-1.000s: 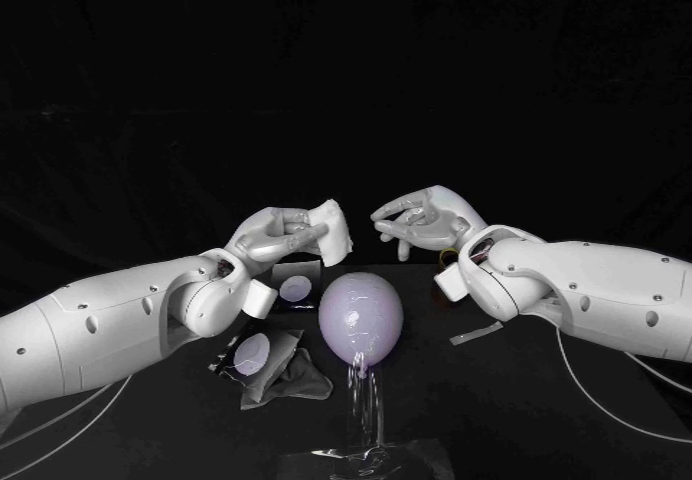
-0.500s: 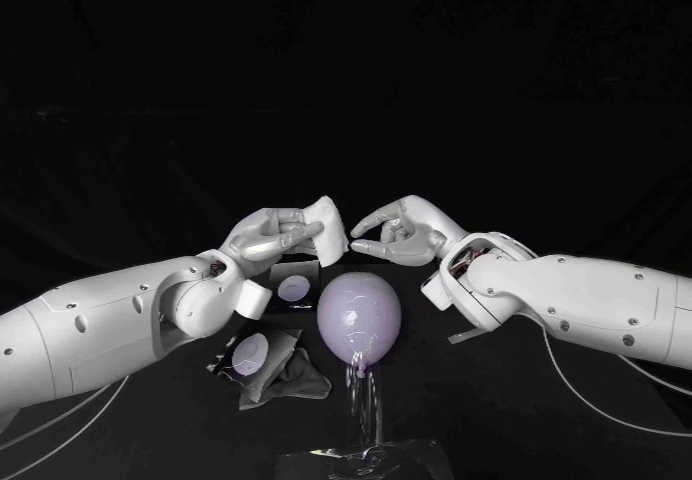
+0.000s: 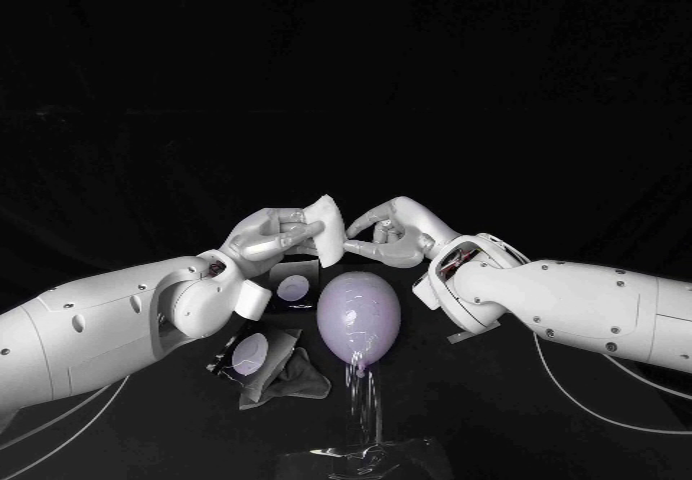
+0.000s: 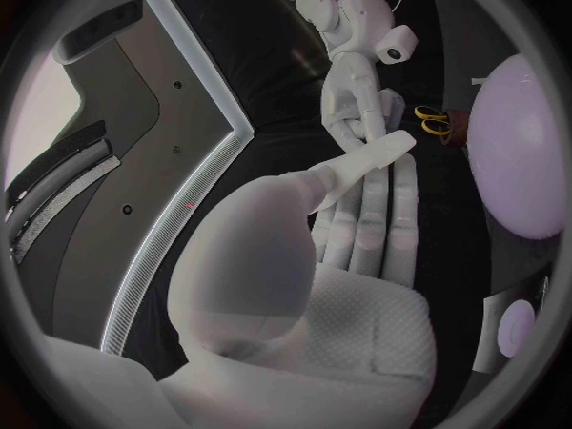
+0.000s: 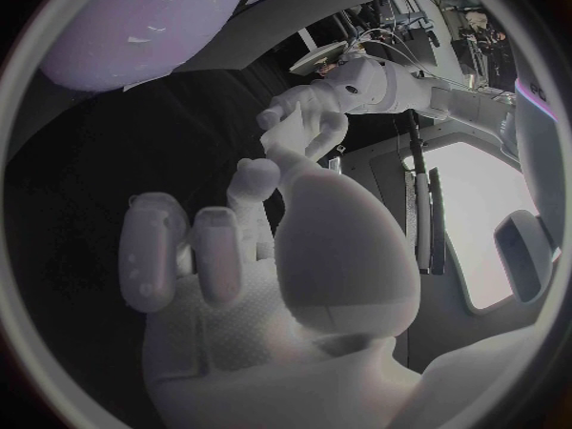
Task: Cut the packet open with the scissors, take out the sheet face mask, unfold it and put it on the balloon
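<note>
White and folded, the sheet mask stands upright just above the centre of the head view. Your robot's left hand reaches in from the left of the frame and pinches the mask between its thumb and its fingers. In the left wrist view that hand shows its fingers laid straight and close together, with the thumb crossing over them.

The right hand comes in from the right of the frame and sits level with the mask, right beside it. Its fingers are curled in, and its thumb and one fingertip come together at the mask's right edge. You cannot tell whether they have hold of the mask or only touch it. The right wrist view shows the same hand curled, with the left hand just beyond it.

A pale lilac balloon sits in the centre of the frame, directly below both hands and apart from them. It is raised on a clear stand at the bottom edge.

The packet lies on the black table, just left of the balloon's top. A second flat piece lies at lower left. In the left wrist view, scissors with yellow handles lie near the balloon.
</note>
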